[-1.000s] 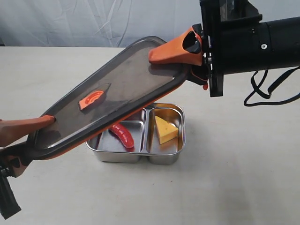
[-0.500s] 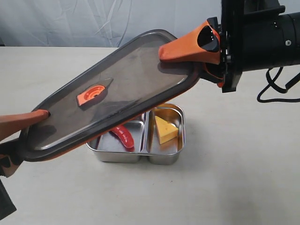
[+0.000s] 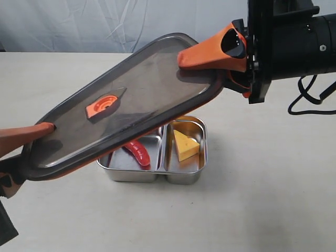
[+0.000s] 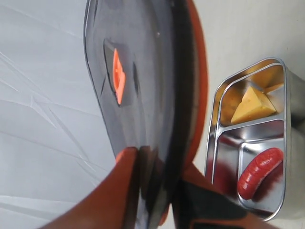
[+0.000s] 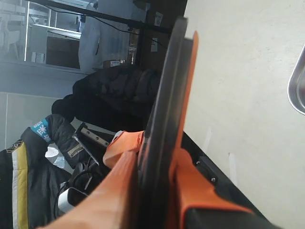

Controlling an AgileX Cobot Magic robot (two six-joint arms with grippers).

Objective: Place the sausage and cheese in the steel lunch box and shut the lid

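Lid [image 3: 131, 100]: hangs tilted in the air over the lunch box [image 3: 157, 177], low end out past the box's left side, high end above its back right. At the low end, left gripper [image 3: 31, 152] clamped on the lid's edge. Inside the box, sausage [image 3: 138, 152] in the left compartment, cheese [image 3: 186, 145] in the right. At the high end, right gripper [image 3: 210, 73] clamped on the lid's edge. Box open on the table [image 3: 262, 199].
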